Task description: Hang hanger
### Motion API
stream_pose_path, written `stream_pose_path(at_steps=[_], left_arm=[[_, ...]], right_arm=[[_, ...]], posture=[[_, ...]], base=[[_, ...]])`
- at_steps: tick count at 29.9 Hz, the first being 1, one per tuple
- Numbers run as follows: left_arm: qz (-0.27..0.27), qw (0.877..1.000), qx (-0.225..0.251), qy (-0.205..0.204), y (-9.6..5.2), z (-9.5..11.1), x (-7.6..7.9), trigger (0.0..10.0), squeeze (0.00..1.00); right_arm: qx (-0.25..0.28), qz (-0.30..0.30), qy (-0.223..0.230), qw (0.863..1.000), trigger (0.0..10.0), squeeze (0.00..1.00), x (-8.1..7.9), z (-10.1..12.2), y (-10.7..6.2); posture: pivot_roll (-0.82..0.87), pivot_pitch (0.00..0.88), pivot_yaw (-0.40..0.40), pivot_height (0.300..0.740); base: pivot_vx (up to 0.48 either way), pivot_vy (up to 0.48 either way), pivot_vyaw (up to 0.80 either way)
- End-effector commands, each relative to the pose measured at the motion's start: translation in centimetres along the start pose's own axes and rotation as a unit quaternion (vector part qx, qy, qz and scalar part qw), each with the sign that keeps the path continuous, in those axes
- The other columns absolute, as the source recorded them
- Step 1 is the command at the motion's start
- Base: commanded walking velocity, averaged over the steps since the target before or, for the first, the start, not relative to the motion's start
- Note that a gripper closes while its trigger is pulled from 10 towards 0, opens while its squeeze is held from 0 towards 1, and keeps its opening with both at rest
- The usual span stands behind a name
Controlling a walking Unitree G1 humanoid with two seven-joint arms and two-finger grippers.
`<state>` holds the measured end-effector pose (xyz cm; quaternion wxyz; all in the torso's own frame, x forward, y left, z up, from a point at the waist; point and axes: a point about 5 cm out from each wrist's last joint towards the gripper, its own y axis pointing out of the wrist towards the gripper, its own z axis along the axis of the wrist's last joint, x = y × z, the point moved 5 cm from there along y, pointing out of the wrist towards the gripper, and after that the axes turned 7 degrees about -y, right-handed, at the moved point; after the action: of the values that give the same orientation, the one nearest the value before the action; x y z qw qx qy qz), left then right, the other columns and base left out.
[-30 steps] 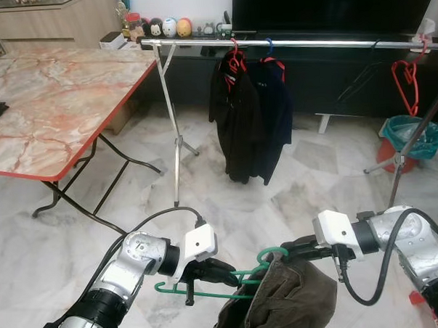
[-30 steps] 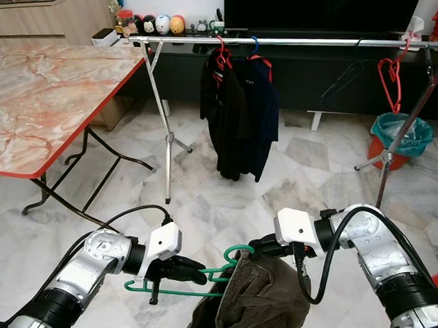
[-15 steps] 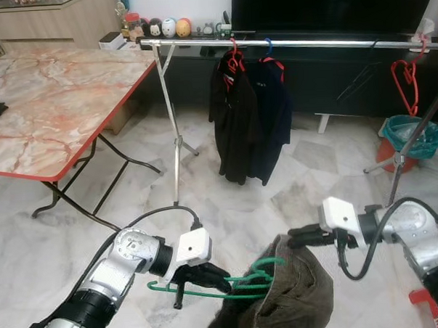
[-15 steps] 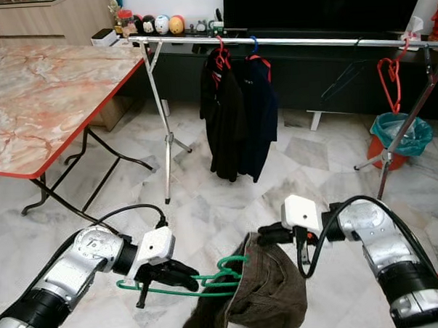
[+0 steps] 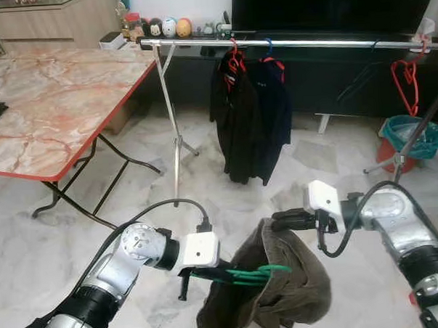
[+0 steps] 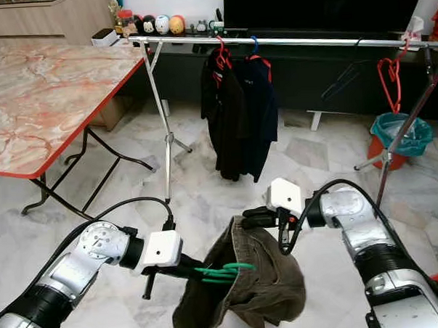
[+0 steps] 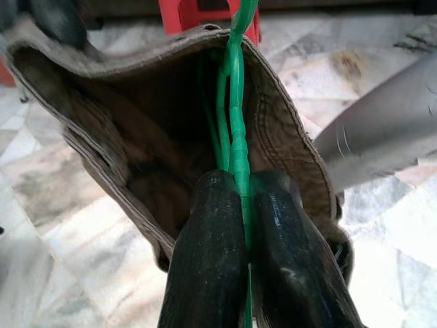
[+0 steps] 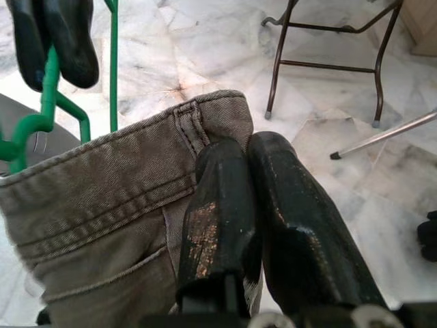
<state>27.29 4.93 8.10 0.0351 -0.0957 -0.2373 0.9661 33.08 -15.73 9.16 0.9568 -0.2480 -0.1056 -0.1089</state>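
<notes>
I keep the left gripper point(image 7: 240, 205) clenched on the green hanger point(image 5: 246, 275), feeding it into the trousers point(image 5: 283, 292). The right gripper point(image 8: 246, 205) pinches the waistband, holding it open above the floor point(image 5: 220, 200), well short of the rail point(image 5: 294, 41).

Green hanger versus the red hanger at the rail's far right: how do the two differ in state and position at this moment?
The green hanger is pinched in the left gripper, well above the floor, its frame pushed into the olive trousers; the red hanger hangs from the clothes rail. The green one lies roughly level; the red one hangs upright. The green one is partly hidden by cloth held by the right gripper; the red one is bare. Both look like thin plastic hangers.
</notes>
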Motion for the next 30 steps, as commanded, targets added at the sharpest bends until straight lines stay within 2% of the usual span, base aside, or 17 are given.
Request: stream_pose_path(at_steps=[1, 13, 18, 19, 20, 21, 22, 25, 30], left_arm=[[0.0, 1.0, 0.028, 0.014, -0.2, 1.6, -0.3, 10.0, 0.0], [0.014, 0.995, 0.098, -0.005, -0.2, 4.1, -1.0, 10.0, 0.0], [0.013, 0.993, 0.12, -0.014, -0.1, 4.9, -1.1, 10.0, 0.0], [0.014, 0.992, 0.125, -0.015, 0.0, 5.1, -1.1, 10.0, 0.0], [0.015, 0.992, 0.127, -0.016, 0.0, 5.2, -1.2, 10.0, 0.0], [0.015, 0.992, 0.127, -0.016, 0.0, 5.2, -1.2, 10.0, 0.0], [0.013, 0.991, 0.128, -0.019, 0.0, 5.2, -1.1, 10.0, 0.0], [0.012, 0.991, 0.129, -0.022, 0.0, 5.2, -1.1, 10.0, 0.0], [0.005, 0.99, 0.141, -0.03, 0.2, 5.5, -0.8, 10.0, 0.0]], right_arm=[[0.018, -0.025, -0.012, 0.999, 0.0, 0.0, 1.1, 0.9, -0.3], [0.002, -0.014, 0.031, 0.999, 0.0, 0.0, -0.8, -1.6, 0.8], [0.009, -0.012, 0.037, 0.999, 0.0, 0.0, -1.4, -1.8, 1.3], [0.011, -0.011, 0.036, 0.999, 4.1, 0.0, -1.5, -1.8, 1.5], [0.012, -0.014, 0.035, 0.999, 5.0, 0.0, -1.5, -1.8, 1.6], [0.012, -0.014, 0.035, 0.999, 5.0, 0.0, -1.5, -1.8, 1.6], [0.013, -0.014, 0.035, 0.999, 10.0, 0.0, -1.5, -1.8, 1.7], [0.011, -0.021, 0.031, 0.999, 10.0, 0.0, -1.4, -1.8, 1.5], [0.025, -0.06, 0.005, 0.998, 10.0, 0.0, 0.1, -0.7, 1.1]], posture=[[0.08, 0.0, -0.021, 0.74], [0.08, 0.0, -0.02, 0.74], [0.08, 0.0, -0.018, 0.74], [0.08, 0.0, -0.017, 0.74], [0.08, 0.0, -0.016, 0.74], [0.08, 0.0, -0.016, 0.74], [0.08, 0.0, -0.016, 0.74], [0.08, 0.0, -0.016, 0.74], [0.08, 0.0, -0.015, 0.74]], base=[[0.0, 0.0, 0.0], [0.0, 0.0, 0.0], [0.0, 0.0, 0.0], [0.0, 0.0, 0.0], [0.0, 0.0, 0.0], [0.0, 0.0, 0.0], [0.0, 0.0, 0.0], [0.0, 0.0, 0.0], [0.0, 0.0, 0.0]])
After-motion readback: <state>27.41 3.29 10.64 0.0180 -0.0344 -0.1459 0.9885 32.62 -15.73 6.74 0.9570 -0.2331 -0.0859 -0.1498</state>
